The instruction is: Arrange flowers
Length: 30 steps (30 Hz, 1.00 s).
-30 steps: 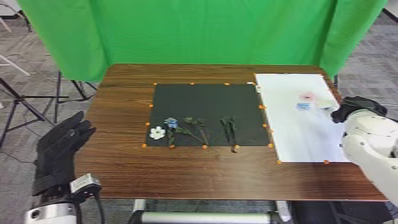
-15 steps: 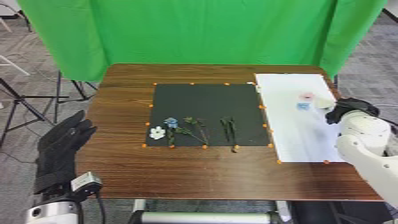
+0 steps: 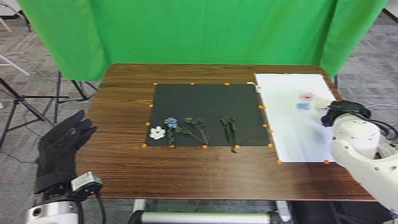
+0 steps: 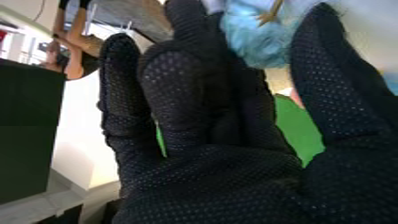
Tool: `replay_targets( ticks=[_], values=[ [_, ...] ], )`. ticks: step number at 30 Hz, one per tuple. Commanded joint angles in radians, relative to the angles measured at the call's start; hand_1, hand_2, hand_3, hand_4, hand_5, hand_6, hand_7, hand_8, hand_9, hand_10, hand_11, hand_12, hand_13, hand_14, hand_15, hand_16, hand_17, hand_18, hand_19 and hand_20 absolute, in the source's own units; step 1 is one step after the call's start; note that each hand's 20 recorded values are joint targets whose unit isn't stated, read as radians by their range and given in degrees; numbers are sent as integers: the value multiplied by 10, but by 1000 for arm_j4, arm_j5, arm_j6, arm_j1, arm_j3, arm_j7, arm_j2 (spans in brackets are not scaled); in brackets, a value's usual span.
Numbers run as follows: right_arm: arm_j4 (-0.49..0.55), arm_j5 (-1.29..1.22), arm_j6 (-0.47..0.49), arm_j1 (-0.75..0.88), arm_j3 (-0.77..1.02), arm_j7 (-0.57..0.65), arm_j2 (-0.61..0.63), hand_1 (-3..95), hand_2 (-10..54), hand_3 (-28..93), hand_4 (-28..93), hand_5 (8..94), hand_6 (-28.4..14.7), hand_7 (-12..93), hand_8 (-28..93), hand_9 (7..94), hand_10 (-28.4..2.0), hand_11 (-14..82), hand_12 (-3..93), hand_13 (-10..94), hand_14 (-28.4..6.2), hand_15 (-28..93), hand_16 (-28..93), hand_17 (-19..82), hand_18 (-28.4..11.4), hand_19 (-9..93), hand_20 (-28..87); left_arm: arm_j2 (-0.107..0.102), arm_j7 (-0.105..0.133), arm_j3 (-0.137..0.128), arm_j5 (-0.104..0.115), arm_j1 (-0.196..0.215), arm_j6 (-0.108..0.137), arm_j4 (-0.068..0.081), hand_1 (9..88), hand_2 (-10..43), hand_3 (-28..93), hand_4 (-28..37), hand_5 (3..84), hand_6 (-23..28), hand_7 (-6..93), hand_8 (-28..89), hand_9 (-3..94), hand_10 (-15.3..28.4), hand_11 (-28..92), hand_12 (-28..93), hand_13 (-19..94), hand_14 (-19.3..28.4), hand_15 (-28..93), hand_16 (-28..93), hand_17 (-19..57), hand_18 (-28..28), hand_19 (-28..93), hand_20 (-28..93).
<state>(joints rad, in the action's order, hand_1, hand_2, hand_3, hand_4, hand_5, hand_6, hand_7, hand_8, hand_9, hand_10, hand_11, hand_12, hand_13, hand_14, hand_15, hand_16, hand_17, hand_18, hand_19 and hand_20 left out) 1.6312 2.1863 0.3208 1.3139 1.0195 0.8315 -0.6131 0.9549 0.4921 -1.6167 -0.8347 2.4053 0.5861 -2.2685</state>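
Flower (image 4: 252,37) | between thumb and fingers, perhaps touching | right hand (image 3: 345,111) loosely extended

A white flower (image 3: 157,133) lies with petals spread at the near left of the black mat (image 3: 204,100). Beside it lie a blue flower (image 3: 171,121) and leafy green sprigs (image 3: 192,127); right of these, slender dark stems (image 3: 229,132) lie lengthwise. On the white sheet (image 3: 302,142), a pink flower (image 3: 306,96), a light blue one (image 3: 303,106) and a pale one (image 3: 322,103) cluster.
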Motion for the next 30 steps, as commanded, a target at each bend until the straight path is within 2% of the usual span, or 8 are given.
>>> replay_targets(
  ticks=[1,5,7,8,18,21,27,30],
  values=[
    [-17,53,-109,-6,-62,-8,40,479,-17,716,-282,668,-25,234,-5,767,-109,273,228,745,-59,743,173,405,-198,932,7,0,-2,5,-5,1,-12,5,259,62,834,-192,407,109,157,-110,346,201,366,55,233,267,633,-176,-93,211,596,13],
    [-21,73,-138,-11,-82,-18,48,537,-36,712,-282,725,-9,269,6,833,-80,239,304,780,-43,726,183,415,-191,932,21,-2,-3,7,-4,-2,-13,4,260,62,834,-193,407,109,157,-110,346,201,366,55,233,267,633,-176,-93,211,596,12],
    [-23,80,-166,-18,-101,-17,60,550,-42,714,-282,745,-6,273,8,853,-71,251,313,793,-37,720,184,419,-187,932,26,-19,6,12,9,-1,0,4,260,62,835,-192,407,109,157,-110,346,201,367,55,233,267,633,-176,-93,210,596,12],
    [-22,84,-175,-15,-100,-21,62,553,-44,715,-282,753,-5,270,6,859,-68,256,314,800,-33,717,184,423,-185,932,29,-18,9,11,11,1,0,4,259,62,835,-192,407,109,157,-110,346,201,367,55,233,267,633,-176,-93,210,596,12],
    [85,138,-236,37,-32,-87,70,551,-54,732,-283,777,-3,257,19,874,-68,268,309,818,-31,705,190,429,-184,932,38,-2,-6,-8,-2,18,-3,-6,261,63,834,-194,407,109,157,-110,346,201,366,55,233,268,632,-176,-93,210,596,12],
    [131,154,-258,10,-54,-122,65,550,-55,736,-283,778,-4,253,21,874,-68,269,311,820,-31,703,192,429,-184,932,38,-1,-7,-13,-3,22,-1,-9,260,63,835,-193,407,109,157,-110,346,202,367,55,233,268,632,-176,-93,210,596,12],
    [219,185,-261,-56,-106,-202,24,550,-56,739,-283,782,-5,248,25,875,-69,270,312,822,-31,701,195,431,-185,932,42,6,-25,-17,-14,21,-7,-11,260,63,835,-193,407,109,157,-110,346,202,366,55,233,267,633,-176,-93,210,596,12],
    [250,192,-242,-98,-142,-243,-13,551,-56,738,-283,783,-6,246,28,876,-69,270,312,823,-31,700,196,430,-186,932,44,6,-21,-19,-12,25,-4,-13,260,63,835,-194,407,110,157,-110,346,202,366,55,233,267,633,-176,-93,210,596,12]
  ],
)
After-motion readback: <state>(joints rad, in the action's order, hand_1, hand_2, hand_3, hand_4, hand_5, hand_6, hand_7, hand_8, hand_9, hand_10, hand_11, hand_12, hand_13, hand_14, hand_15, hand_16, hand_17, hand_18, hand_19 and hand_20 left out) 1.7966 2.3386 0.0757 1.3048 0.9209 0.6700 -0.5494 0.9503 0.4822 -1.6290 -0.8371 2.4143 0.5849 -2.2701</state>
